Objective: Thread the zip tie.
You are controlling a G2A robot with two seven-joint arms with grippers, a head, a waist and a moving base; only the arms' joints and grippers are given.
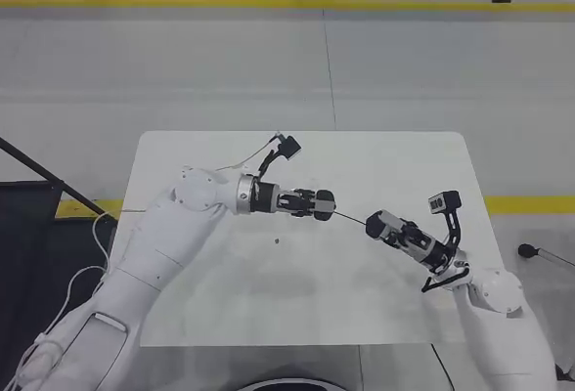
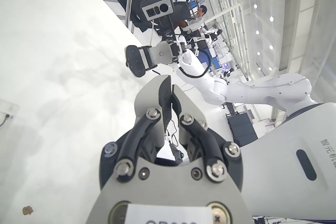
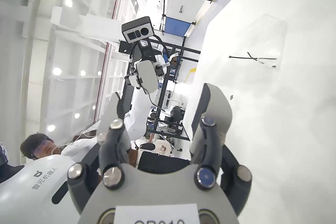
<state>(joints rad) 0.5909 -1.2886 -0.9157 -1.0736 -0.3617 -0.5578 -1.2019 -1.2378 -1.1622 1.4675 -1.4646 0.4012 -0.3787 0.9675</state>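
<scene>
White table [image 1: 395,293] lay under both arms. The left gripper [image 1: 329,206] was clamped on one end of the thin black zip tie [image 1: 349,216] above the middle, its free end just beside the right gripper [image 1: 371,224], whose fingers stood spread wide.

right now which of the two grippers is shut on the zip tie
The left gripper: its fingers are pinched together on the zip tie, which sticks out toward the right gripper, whose fingers stand wide apart.

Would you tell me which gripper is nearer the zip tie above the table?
Left. The left gripper is shut on the zip tie; the right gripper sits open at its tip.
</scene>
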